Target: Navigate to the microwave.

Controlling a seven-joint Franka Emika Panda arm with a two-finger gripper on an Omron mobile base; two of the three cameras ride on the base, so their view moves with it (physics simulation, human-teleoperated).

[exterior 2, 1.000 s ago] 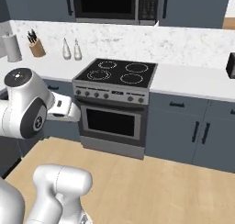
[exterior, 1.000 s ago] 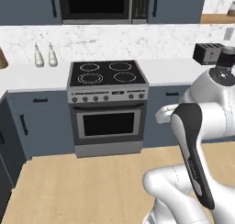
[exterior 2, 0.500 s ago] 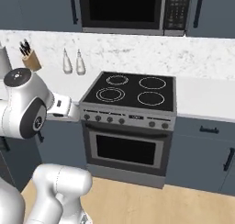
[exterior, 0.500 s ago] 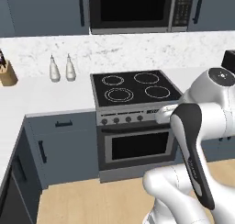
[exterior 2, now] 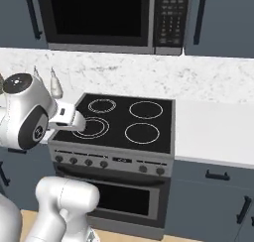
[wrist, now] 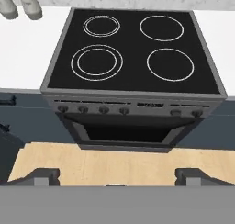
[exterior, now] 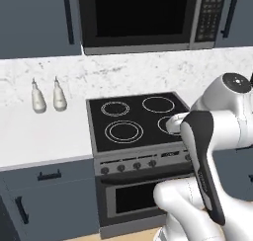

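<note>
From the left base view, the wide microwave with its big black glass door and dark keypad strip [exterior: 143, 18] hangs on the wall right above the black stove with four white burner rings [exterior: 141, 121]. Two small pale bottles [exterior: 48, 95] stand on the white counter [exterior: 39, 136]. It all looks bigger and closer than a moment ago.

The right base view shows the microwave's keypad clearly.

The hand view looks down at the stove; the gripper [wrist: 114, 177] has its two tips spread wide, holding nothing.
</note>
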